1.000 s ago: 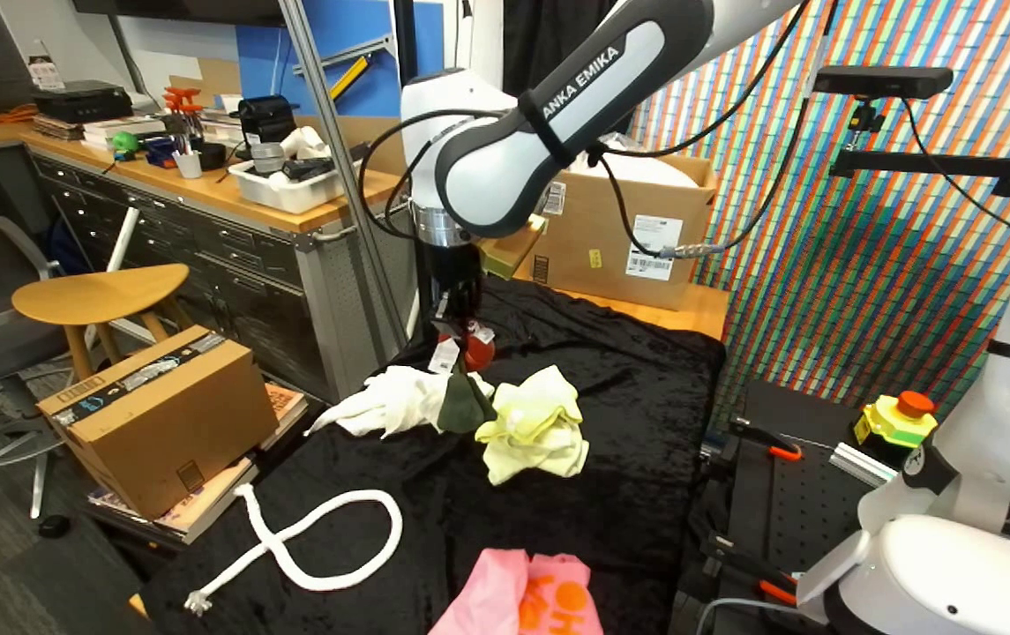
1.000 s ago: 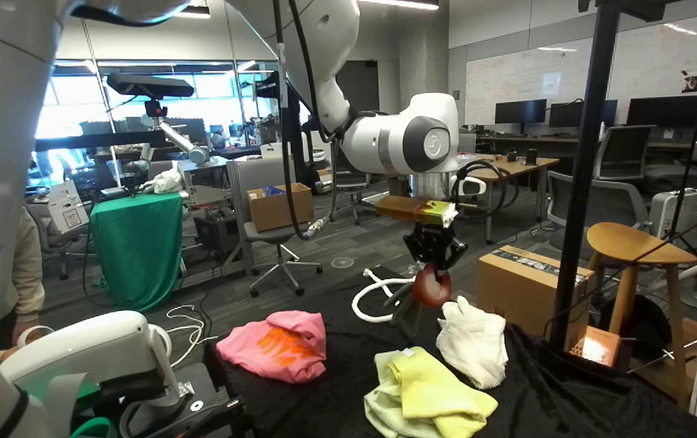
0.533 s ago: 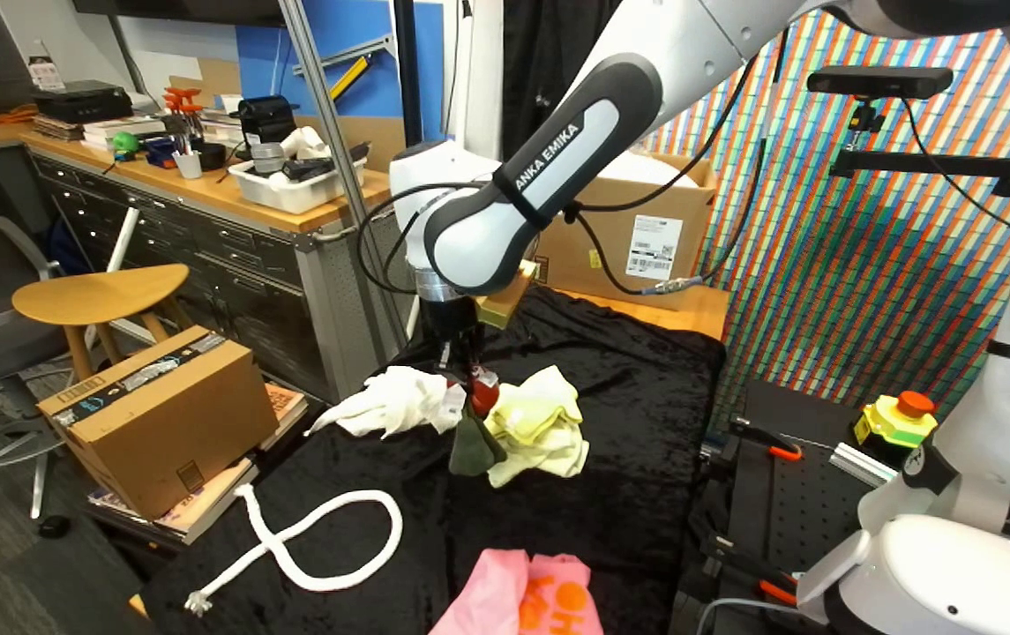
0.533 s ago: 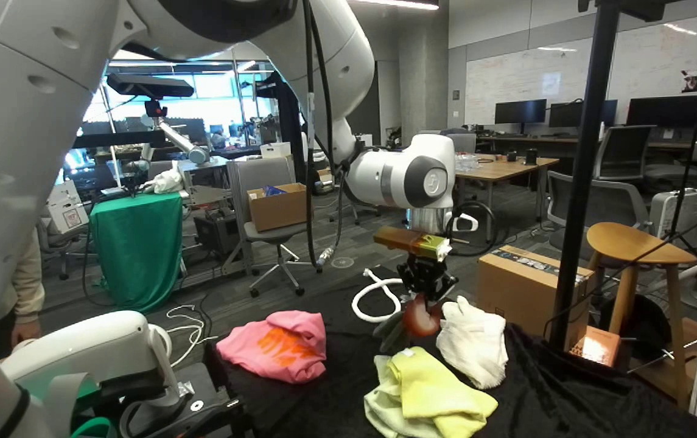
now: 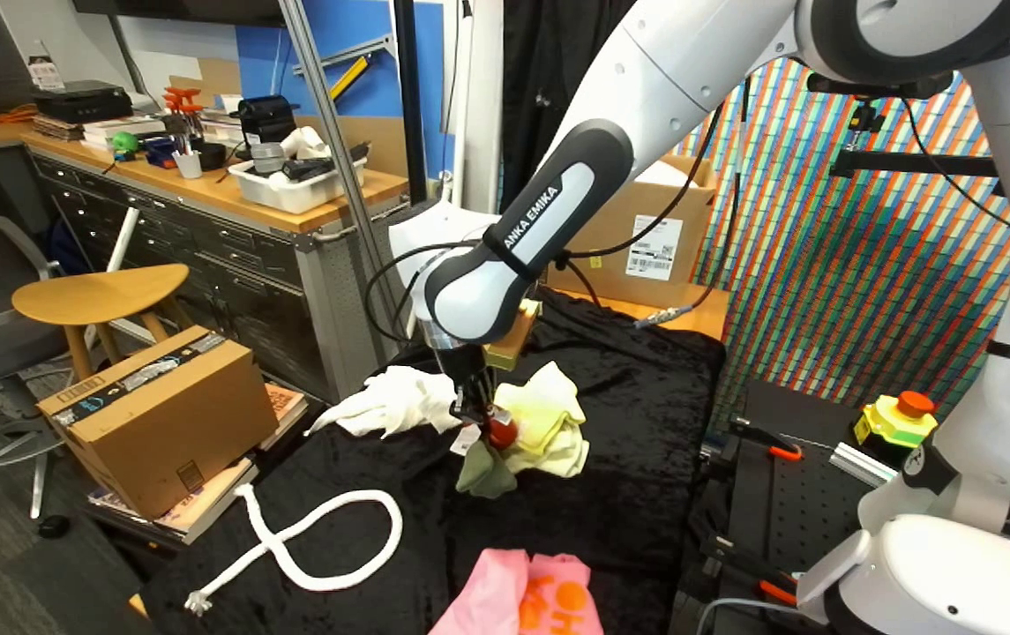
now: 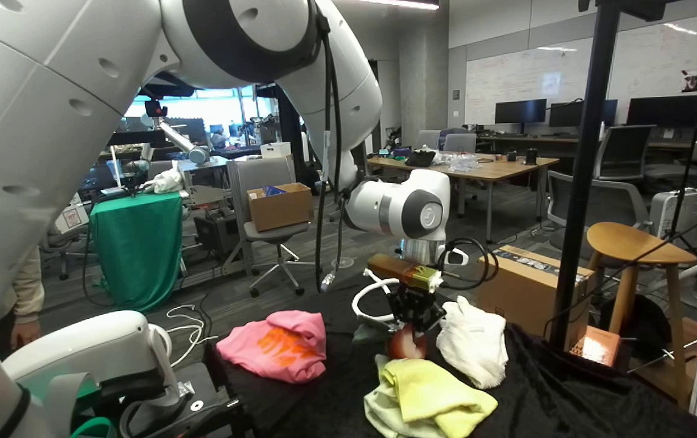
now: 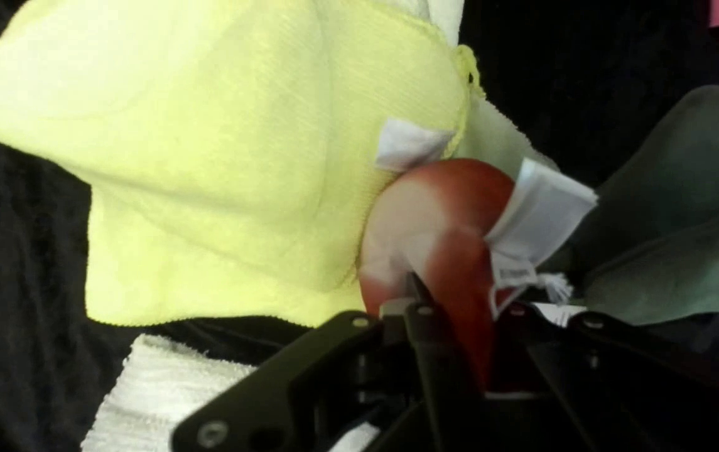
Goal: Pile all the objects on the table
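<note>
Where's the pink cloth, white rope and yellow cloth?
Pink cloth (image 6: pixel 286 348): in an exterior view, orange print.
White rope (image 5: pixel 273 542): in an exterior view, where it crosses itself.
Yellow cloth (image 7: pixel 246 169): in the wrist view, middle.

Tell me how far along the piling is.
Done: no clear pile yet; the yellow cloth lies bunched, and I can't tell whether it is one piece or two.
In hand: the red toy, gripped by the fingers at the yellow cloth's edge.
Left: likely releasing the toy, then adding the white cloth, close by, and the pink cloth, farther off.

The yellow cloth (image 7: pixel 240 176) looks matt, the white cloth (image 6: pixel 473 347) rough, the black table fabric (image 5: pixel 632 503) velvety.
</note>
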### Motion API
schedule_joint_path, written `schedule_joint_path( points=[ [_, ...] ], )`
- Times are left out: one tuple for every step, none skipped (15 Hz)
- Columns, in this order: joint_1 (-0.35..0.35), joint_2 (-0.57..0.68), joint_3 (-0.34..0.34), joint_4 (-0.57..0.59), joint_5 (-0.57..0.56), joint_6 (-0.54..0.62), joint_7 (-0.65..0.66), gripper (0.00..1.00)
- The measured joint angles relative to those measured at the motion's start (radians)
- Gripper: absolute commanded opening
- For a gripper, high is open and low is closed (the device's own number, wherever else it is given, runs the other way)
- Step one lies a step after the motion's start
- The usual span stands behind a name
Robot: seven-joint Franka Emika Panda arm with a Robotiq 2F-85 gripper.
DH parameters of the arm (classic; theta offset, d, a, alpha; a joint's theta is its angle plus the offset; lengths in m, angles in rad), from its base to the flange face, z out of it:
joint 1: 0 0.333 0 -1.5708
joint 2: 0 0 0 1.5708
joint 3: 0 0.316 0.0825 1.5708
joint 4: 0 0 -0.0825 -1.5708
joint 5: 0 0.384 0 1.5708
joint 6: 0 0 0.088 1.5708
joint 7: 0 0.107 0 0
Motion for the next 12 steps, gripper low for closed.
schedule_joint_path(
  points=[
    [-0.001,0.011,-0.001,0.005,0.000,-0.008,0.000,0.08],
    [-0.001,0.020,-0.002,0.010,0.000,-0.015,0.000,0.19],
    [-0.002,0.029,-0.002,0.015,0.000,-0.018,0.000,0.40],
    [-0.002,0.035,-0.002,0.019,0.000,-0.020,0.000,0.45],
    [-0.002,0.038,-0.002,0.023,0.000,-0.020,0.000,0.53],
    [-0.002,0.040,-0.002,0.026,0.000,-0.020,0.000,0.60],
    [-0.002,0.040,-0.002,0.030,0.000,-0.020,0.000,0.69],
    [-0.002,0.040,-0.002,0.034,0.000,-0.020,0.000,0.76],
    [-0.002,0.039,-0.002,0.037,0.000,-0.020,0.000,0.83],
    [-0.003,0.037,-0.002,0.040,0.000,-0.020,-0.001,0.91],
    [-0.003,0.031,-0.002,0.043,0.000,-0.020,-0.002,0.98],
    [-0.003,0.022,-0.003,0.043,0.000,-0.020,-0.002,1.00]
  ],
)
